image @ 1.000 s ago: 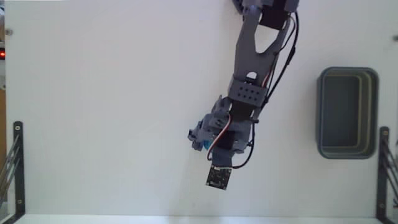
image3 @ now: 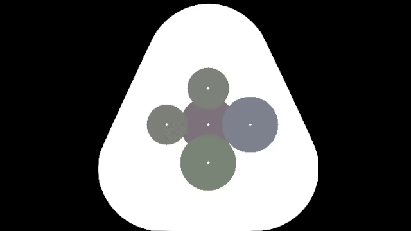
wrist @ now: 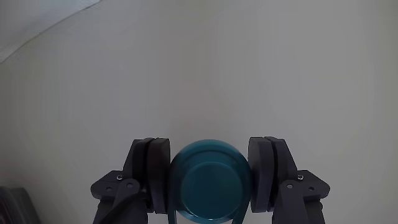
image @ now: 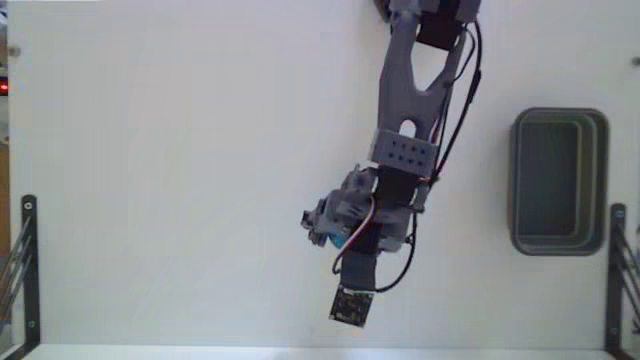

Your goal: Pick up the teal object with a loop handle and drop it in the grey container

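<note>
Since the teal object (wrist: 210, 182) is clenched only by its round sides between the gripper (wrist: 210, 177) pads, it could be squeezed out before the grey container (image: 558, 180) is reached

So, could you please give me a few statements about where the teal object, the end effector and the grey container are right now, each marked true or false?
1. The end effector is shut on the teal object, one finger on each side. True.
2. The teal object already lies inside the grey container. False: in the fixed view it is at the arm's tip, well left of the container.
3. The grey container sits near the right edge of the fixed view. True.
4. The grey container holds several items. False: only its dark inside shows.
</note>
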Controlling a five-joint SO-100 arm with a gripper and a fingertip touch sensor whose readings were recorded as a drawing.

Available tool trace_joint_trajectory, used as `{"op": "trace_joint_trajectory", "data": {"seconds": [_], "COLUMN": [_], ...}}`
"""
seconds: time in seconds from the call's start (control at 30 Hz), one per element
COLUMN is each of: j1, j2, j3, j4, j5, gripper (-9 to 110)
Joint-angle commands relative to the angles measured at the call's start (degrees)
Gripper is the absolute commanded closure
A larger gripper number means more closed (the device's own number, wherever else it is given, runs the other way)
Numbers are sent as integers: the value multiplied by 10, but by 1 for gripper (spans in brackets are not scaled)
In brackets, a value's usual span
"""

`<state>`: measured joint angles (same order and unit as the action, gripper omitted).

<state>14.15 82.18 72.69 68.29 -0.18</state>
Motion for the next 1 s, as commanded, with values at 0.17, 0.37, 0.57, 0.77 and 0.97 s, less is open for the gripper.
{"op": "trace_joint_trajectory", "data": {"seconds": [0.17, 0.37, 0.57, 0.77, 0.97], "j1": [0, 0, -1, -11, -33], "j2": [1, -6, -6, -4, 1], "j3": [-128, -152, -152, -150, -147], "j4": [84, 102, 102, 102, 104], "j5": [2, 2, 2, 2, 2], "gripper": [39, 39, 39, 39, 39]}}
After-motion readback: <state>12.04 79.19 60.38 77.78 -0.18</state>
